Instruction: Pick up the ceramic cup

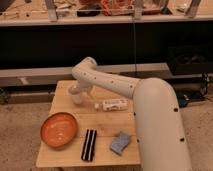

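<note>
The ceramic cup [74, 97] is small and off-white, standing near the back left of the wooden table [107, 122]. The white arm reaches in from the lower right, bends at an elbow above the table's back edge and comes down onto the cup. My gripper [80, 91] is at the cup's rim, right over its right side, and it hides part of the cup. The wrist covers the gripper itself.
A wide orange bowl [59, 130] sits at the front left. A white labelled bottle [114, 104] lies on its side right of the cup. A black ridged item [89, 144] and a blue-grey sponge [120, 143] lie at the front. A dark shelf unit stands behind the table.
</note>
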You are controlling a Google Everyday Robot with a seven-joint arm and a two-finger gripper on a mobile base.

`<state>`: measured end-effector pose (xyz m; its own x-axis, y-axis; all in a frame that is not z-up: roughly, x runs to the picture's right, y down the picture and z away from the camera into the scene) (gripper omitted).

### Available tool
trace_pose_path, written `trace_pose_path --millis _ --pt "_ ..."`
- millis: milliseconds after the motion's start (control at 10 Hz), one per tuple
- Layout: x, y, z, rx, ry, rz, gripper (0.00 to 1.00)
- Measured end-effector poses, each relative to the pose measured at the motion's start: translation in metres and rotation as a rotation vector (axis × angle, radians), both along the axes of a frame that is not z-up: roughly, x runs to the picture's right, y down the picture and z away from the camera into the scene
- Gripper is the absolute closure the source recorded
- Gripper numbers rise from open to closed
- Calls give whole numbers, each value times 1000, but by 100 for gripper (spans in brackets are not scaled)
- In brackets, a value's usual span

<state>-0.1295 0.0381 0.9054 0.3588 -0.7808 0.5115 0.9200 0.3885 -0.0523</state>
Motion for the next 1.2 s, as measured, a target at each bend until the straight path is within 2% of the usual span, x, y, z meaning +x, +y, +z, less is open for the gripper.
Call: trace_pose_path --millis 1200 --pt "-3 4 7 -21 -20 -20 20"
